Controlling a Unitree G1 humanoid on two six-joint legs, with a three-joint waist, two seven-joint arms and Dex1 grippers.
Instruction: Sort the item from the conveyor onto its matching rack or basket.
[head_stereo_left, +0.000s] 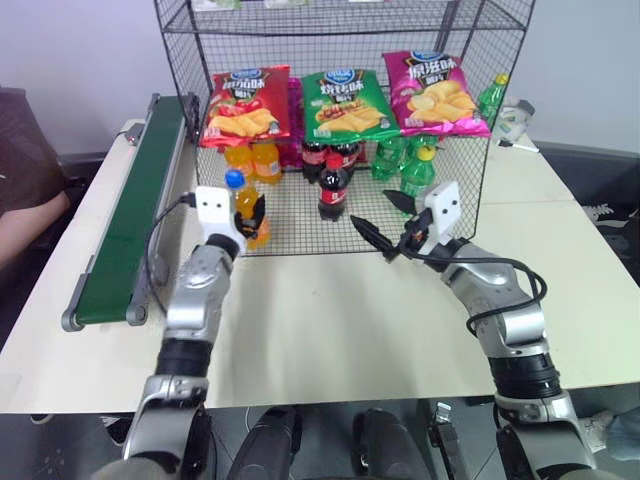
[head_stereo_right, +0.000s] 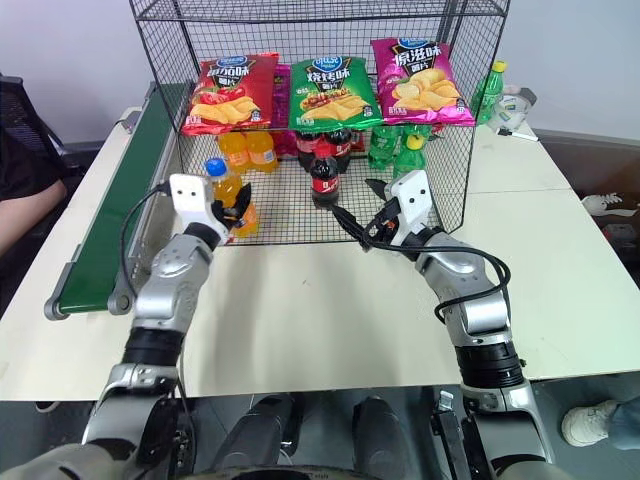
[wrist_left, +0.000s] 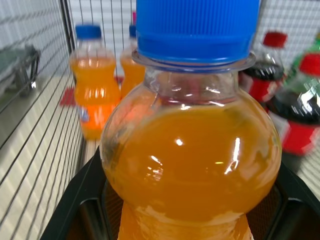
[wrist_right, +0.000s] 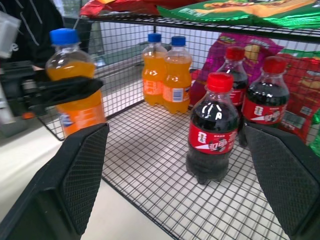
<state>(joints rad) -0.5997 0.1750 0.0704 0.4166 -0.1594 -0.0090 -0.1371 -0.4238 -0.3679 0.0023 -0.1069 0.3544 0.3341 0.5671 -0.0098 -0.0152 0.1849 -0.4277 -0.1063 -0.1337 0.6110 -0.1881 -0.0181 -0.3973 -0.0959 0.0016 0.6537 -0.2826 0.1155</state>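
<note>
The item, a small orange soda bottle (head_stereo_left: 243, 207) with a blue cap, stands upright in my left gripper (head_stereo_left: 254, 213), which is shut on its body below the neck. In the left wrist view the bottle (wrist_left: 192, 165) sits between the two black fingers. It is held at the front left corner of the rack (head_stereo_left: 300, 215), a black wire cage, just over its bottom shelf. Two more orange bottles (head_stereo_left: 252, 160) stand deeper in that corner. My right gripper (head_stereo_left: 385, 222) hovers open before the rack's front, near a cola bottle (wrist_right: 212, 127). The green conveyor (head_stereo_left: 140, 210) runs along the table's left.
Cola bottles (head_stereo_left: 333, 188) stand mid-shelf and green soda bottles (head_stereo_left: 410, 165) to the right. Red, green and pink chip bags (head_stereo_left: 345, 100) hang above them. A person's arm (head_stereo_left: 25, 215) rests left of the table. Bare tabletop (head_stereo_left: 330, 320) lies before the rack.
</note>
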